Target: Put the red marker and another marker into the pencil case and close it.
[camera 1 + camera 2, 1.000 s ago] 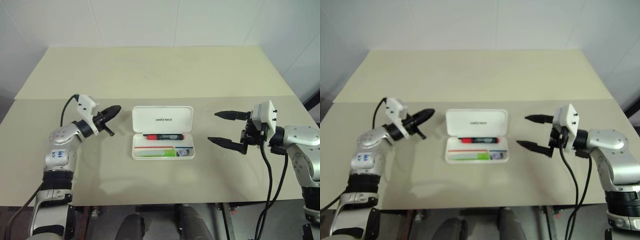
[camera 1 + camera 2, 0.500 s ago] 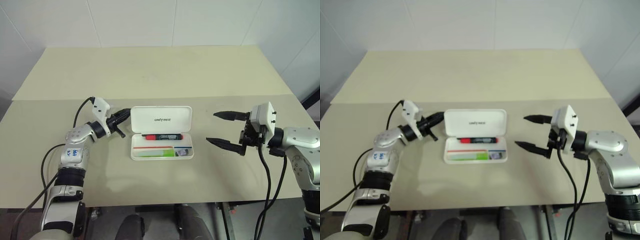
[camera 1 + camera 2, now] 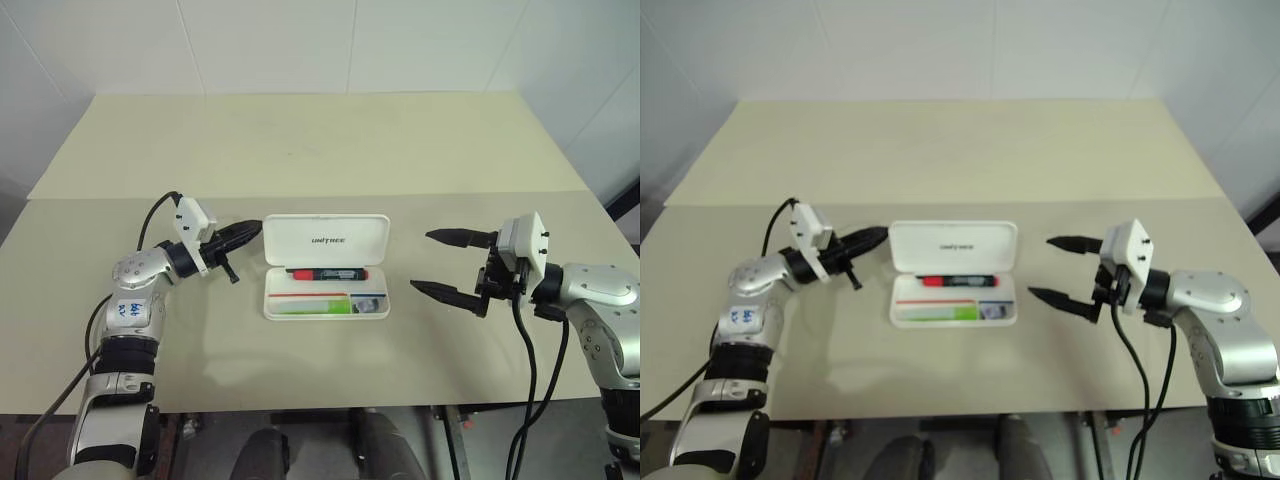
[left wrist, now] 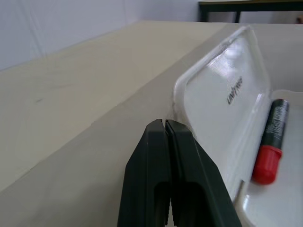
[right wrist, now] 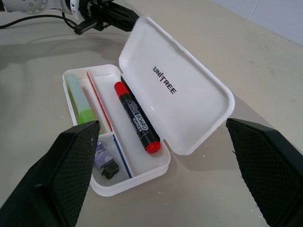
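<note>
A: What has moved since a second ago?

B: The left hand [image 3: 250, 233], fingers pressed together, has swung in beside the raised lid of the flat white plastic pencil case [image 3: 325, 266].

A: And inside the case?

B: The red-capped black marker [image 3: 326, 273] and the stubby green highlighter [image 3: 312, 307].

A: The right hand [image 3: 448, 264]?

B: Spread wide, apart from the case.

A: Surroundings?

B: A pale beige table [image 3: 300, 150] against white tiled walls [image 3: 300, 45].

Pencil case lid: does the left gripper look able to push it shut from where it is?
Probably yes: the shut left gripper sits just behind the raised lid, nothing between.
</note>
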Controlling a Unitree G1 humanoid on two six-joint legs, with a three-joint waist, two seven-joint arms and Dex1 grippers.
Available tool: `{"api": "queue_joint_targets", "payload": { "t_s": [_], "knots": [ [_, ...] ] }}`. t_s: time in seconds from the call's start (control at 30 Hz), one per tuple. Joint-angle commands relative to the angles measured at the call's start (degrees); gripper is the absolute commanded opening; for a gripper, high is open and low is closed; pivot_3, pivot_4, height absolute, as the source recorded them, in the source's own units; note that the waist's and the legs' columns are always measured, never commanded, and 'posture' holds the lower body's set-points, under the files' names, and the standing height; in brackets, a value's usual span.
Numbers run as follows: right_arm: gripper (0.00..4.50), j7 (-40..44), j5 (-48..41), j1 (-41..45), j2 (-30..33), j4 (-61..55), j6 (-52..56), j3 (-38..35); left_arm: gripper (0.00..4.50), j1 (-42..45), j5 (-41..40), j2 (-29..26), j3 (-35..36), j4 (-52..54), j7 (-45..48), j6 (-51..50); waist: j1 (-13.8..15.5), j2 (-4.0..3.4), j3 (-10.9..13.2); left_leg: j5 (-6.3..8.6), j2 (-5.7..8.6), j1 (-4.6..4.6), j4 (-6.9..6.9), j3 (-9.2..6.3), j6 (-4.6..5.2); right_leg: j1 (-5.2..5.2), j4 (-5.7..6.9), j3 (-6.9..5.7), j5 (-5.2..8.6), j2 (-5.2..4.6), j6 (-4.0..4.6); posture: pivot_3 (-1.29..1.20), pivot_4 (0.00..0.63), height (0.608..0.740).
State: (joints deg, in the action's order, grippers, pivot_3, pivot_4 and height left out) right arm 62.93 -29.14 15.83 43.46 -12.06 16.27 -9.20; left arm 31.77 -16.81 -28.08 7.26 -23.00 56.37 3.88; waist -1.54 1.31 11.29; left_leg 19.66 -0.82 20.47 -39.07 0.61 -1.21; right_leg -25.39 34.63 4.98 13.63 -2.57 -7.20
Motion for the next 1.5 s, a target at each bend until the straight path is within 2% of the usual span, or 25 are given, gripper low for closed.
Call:
{"api": "queue_joint_targets", "payload": {
  "t_s": [0.03,0.23,0.47,0.7,0.87,1.1,1.33,1.5],
  "knots": [
    [4.50,-0.51,-0.88,-0.16,-0.23,-1.90,-1.10,-1.15,0.02,-0.27,-1.09,-0.75,-0.66,1.93,2.94,1.49,0.03,0.00,0.00,0.00,0.00,0.01,0.00,0.00,0.00,0.00,0.00,0.00,0.00,0.00,0.00,0.00,0.150,0.740],
    [4.50,-0.64,-0.66,-0.41,-0.48,-1.72,-1.44,-1.13,0.02,-0.27,-1.97,-0.68,-1.29,2.16,7.33,2.27,-0.02,0.00,0.00,0.00,0.00,0.02,0.00,-0.01,0.00,0.00,0.00,0.00,0.00,0.00,0.00,0.00,0.150,0.740],
    [4.50,-0.94,-0.44,-0.80,-0.75,-1.59,-1.90,-1.07,0.02,-2.81,-2.78,-2.91,-5.27,6.55,17.82,3.09,-0.04,0.00,0.00,0.00,0.00,0.02,0.00,0.00,0.00,0.00,0.00,0.00,0.00,0.00,0.00,0.00,0.150,0.740],
    [4.50,-1.37,-0.21,-1.03,-1.16,-1.49,-2.38,-0.76,0.02,-3.71,-1.08,-6.40,-9.03,10.28,22.57,-0.01,-0.15,0.00,0.00,0.00,0.00,-0.02,0.00,0.00,0.01,0.00,-0.13,0.03,0.01,0.02,0.01,0.00,0.150,0.740],
    [4.50,-2.17,0.00,-1.53,-2.00,-1.91,-2.81,-0.58,0.02,-3.07,2.43,-8.31,-12.74,11.53,21.00,-4.23,-0.14,0.01,0.00,0.00,0.00,-0.04,0.00,0.01,0.01,0.00,-0.12,0.05,0.01,0.04,0.02,0.00,0.150,0.740],
    [4.50,-4.37,0.22,-2.55,-3.26,-3.71,-3.27,-0.78,0.02,-1.89,4.31,-7.30,-15.72,12.52,18.78,-6.81,-0.09,0.01,-0.01,0.00,0.00,-0.04,-0.01,0.00,0.01,0.00,-0.10,0.05,0.01,0.04,0.02,0.00,0.150,0.740],
    [4.50,-7.92,0.18,-6.22,-4.42,-7.06,-3.42,-1.71,0.02,3.32,7.85,-5.18,-19.81,10.07,17.07,-7.58,0.04,0.10,-0.06,-0.02,0.06,-0.02,-0.03,-0.03,0.04,0.03,-0.12,0.08,0.01,0.03,0.01,0.00,0.150,0.740],
    [4.50,-10.08,0.15,-8.14,-5.14,-9.24,-3.36,-1.64,0.02,4.94,7.99,-4.02,-21.26,9.24,18.32,-7.84,-0.24,0.10,-0.06,-0.02,0.04,-0.04,-0.02,0.00,0.05,0.03,-0.10,0.13,0.00,0.08,0.00,0.00,0.150,0.740]
  ]
}}
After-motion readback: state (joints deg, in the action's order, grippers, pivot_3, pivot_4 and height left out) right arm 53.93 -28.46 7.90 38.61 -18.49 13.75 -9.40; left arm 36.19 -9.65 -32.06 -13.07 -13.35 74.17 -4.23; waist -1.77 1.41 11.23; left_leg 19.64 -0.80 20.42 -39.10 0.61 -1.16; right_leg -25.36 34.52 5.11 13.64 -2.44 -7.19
